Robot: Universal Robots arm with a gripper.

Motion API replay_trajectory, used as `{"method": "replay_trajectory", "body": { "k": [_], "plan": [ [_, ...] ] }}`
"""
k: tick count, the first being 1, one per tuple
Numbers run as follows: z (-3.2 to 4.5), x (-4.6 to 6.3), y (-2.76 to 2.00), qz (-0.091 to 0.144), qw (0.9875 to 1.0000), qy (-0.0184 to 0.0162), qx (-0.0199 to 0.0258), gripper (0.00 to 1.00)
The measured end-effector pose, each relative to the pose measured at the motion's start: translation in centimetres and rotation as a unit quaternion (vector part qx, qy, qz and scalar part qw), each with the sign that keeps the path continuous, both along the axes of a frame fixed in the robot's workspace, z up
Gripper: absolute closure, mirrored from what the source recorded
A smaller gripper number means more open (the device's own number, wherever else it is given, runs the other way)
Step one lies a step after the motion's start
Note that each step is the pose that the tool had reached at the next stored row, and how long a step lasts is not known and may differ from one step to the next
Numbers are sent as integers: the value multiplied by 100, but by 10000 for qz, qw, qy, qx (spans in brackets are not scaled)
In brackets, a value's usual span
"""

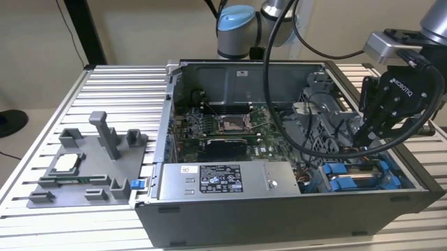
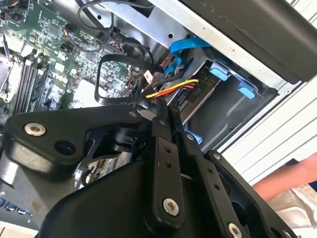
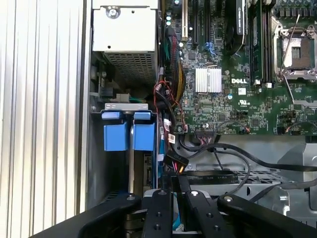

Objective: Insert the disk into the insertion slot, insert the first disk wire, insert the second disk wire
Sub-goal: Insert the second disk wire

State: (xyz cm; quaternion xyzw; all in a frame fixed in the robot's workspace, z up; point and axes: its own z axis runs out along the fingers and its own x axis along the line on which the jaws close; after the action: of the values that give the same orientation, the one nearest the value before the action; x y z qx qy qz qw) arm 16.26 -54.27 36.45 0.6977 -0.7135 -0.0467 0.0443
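Hand [image 1: 363, 140] is lowered into the open computer case [image 1: 279, 219], over the drive bay corner at the exterior view's right. Its fingers [image 2: 163, 134] stand closed together, and in the second wrist view the tips meet a connector with red, yellow and black wires [image 2: 171, 89]; whether that connector is actually pinched cannot be confirmed. In the first wrist view the same wire bundle [image 3: 171, 148] runs down to the fingertips [image 3: 178, 181].

Disk [image 1: 363, 180] sits in the insertion slot just below the hand, its blue carrier frame [image 3: 128, 134] seated between the bay walls, blue tabs facing up. A blue flat cable [image 2: 185, 47] lies just beyond the fingertips.

Beside the hand lies the motherboard [image 3: 237, 74]; the grey power-supply box [image 1: 223, 180] sits along the near wall. A grey fixture tray [image 1: 84, 167] rests on the slatted worktop [image 1: 42, 104], well away from the hand. A person's arm [image 2: 282, 181] shows outside the case.
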Motion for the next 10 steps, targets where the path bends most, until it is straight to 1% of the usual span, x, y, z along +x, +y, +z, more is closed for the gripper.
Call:
{"method": "replay_trajectory", "body": {
  "k": [2, 5, 8, 9, 10],
  "plan": [
    [-1, -11, -36, 0, 10000, -2, 3, 100],
    [-5, -21, -109, 0, 10000, -12, 20, 100],
    [-16, -35, -170, 0, 10000, -56, 42, 100],
    [-20, -44, -189, 0, 10000, -78, 49, 100],
    [-23, -55, -200, 0, 9999, -109, 53, 100]
  ]
}}
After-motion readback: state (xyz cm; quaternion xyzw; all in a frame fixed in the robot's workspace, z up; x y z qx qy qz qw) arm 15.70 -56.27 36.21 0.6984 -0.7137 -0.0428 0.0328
